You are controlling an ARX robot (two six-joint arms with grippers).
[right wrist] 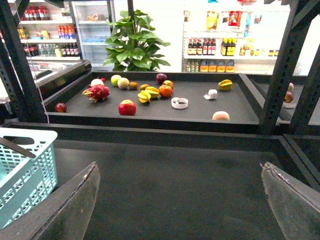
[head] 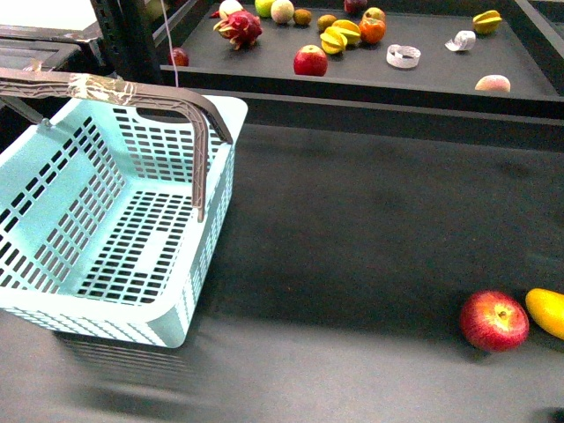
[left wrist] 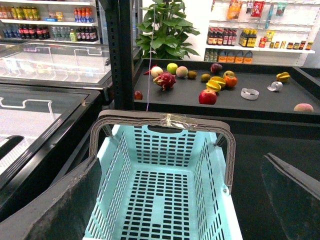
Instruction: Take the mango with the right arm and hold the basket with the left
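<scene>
The mango (head: 546,312) lies at the lower right edge of the front view, cut off by the frame, on the dark tabletop (head: 352,229); a red apple (head: 494,321) sits just beside it on its left, so close that I cannot tell whether they touch; the light blue basket (head: 48,198) fills the left side of that view, upright and empty, well apart from the mango, with one taped grey-brown handle (head: 115,92) raised across its upper rim; no arm shows in the front view. In the left wrist view the left end effector (left wrist: 182,157) is released - its two dark jaws stand wide apart, with the basket (left wrist: 112,170) between and beyond them and nothing gripped; in the right wrist view the right end effector (right wrist: 179,165) is likewise spread wide and holds nothing, over bare tabletop, with a corner of the basket (right wrist: 25,170) off to one side. Along the top of the front view a raised tray (head: 441,75) carries loose fruit - among it a second apple (head: 310,61) and a dragon fruit (head: 240,28).
</scene>
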